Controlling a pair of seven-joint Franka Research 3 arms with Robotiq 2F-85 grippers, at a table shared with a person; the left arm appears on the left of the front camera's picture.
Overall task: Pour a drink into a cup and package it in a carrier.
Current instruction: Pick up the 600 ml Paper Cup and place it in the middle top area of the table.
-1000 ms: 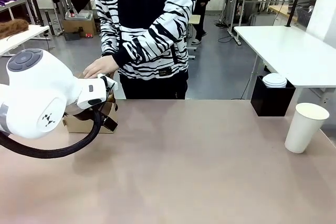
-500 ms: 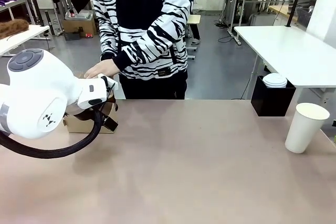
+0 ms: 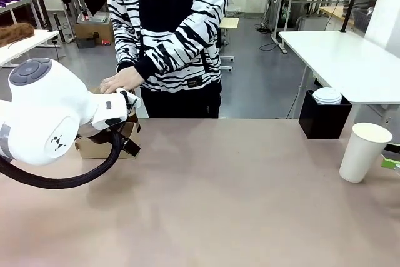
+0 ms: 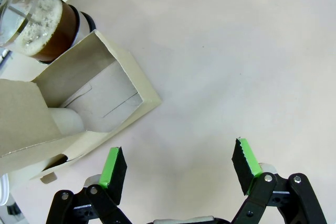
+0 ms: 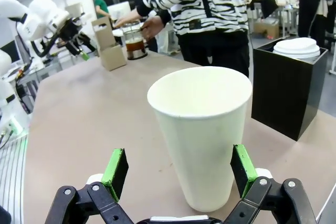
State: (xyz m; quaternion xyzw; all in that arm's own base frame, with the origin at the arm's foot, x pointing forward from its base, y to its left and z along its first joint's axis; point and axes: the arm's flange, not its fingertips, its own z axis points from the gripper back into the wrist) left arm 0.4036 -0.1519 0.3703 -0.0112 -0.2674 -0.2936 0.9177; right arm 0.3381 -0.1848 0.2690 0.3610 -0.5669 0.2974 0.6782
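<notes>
1. The cup (image 3: 364, 152) stands upright on the table (image 3: 219, 204), far over on the robot's right side. It looks empty inside.
2. The right gripper (image 5: 180, 173) is spread wide, with its green pads (image 5: 116, 171) still short of the cup. They do not seem to touch it yet.
3. The cup is paper, so I think it is very light and its wall is soft. A hard squeeze could dent it. It is tall with a small bottom, so a bump could tip it over.
4. The best place to hold it looks like the middle of its wall, with a gentle squeeze.
5. The left gripper (image 4: 179, 167) is spread open too and holds nothing. It hangs over the table just beside the carrier (image 4: 89, 103).
6. The carrier is thin brown card. I think it is light and would slide if pushed.
7. The jug (image 4: 18, 3) stands right next to the carrier. The drink (image 4: 52, 35) inside is brown with foam on top. Glass can break, and a full jug is likely heavy.
8. A person's hand (image 3: 122, 79) is at the jug.
9. The cup is well apart from the jug and the carrier, so no pouring has been done yet.
</notes>
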